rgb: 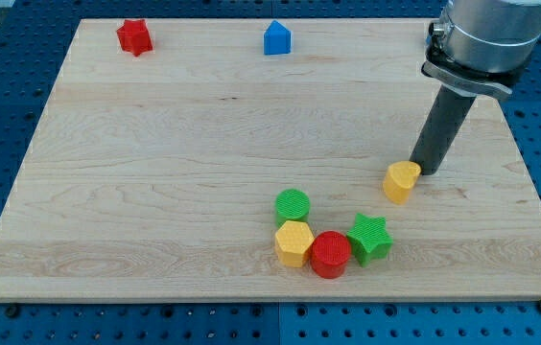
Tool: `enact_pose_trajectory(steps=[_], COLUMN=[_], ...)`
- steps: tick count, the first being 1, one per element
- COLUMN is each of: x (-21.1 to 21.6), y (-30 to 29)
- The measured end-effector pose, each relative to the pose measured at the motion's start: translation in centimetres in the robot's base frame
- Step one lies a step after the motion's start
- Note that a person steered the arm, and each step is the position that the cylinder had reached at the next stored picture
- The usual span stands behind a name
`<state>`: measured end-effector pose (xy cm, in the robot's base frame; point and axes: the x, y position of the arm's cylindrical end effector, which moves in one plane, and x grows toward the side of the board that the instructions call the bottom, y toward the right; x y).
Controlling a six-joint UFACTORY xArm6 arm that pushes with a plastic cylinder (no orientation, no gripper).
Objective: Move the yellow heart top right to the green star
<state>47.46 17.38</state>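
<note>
The rod has no jaws and holds nothing; my tip [427, 171] touches the yellow heart [402, 181] on its upper-right side; the heart sits up and right of the green star [370, 238], slightly apart; the push looks nearly finished; next, a short nudge down-left.

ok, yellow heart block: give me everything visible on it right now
The yellow heart block looks like smooth plastic, with a flat top face and darker yellow sides. It sits flat on the wooden board, in its right half, above and right of the green star, with a clear gap between them. My tip is at its upper right edge, apparently touching it.
</note>
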Motion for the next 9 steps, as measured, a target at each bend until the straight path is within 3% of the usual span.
enact_pose_trajectory(steps=[3, 5, 9], x=[-0.5, 2.7, 3.7], y=[-1.7, -2.1, -2.6])
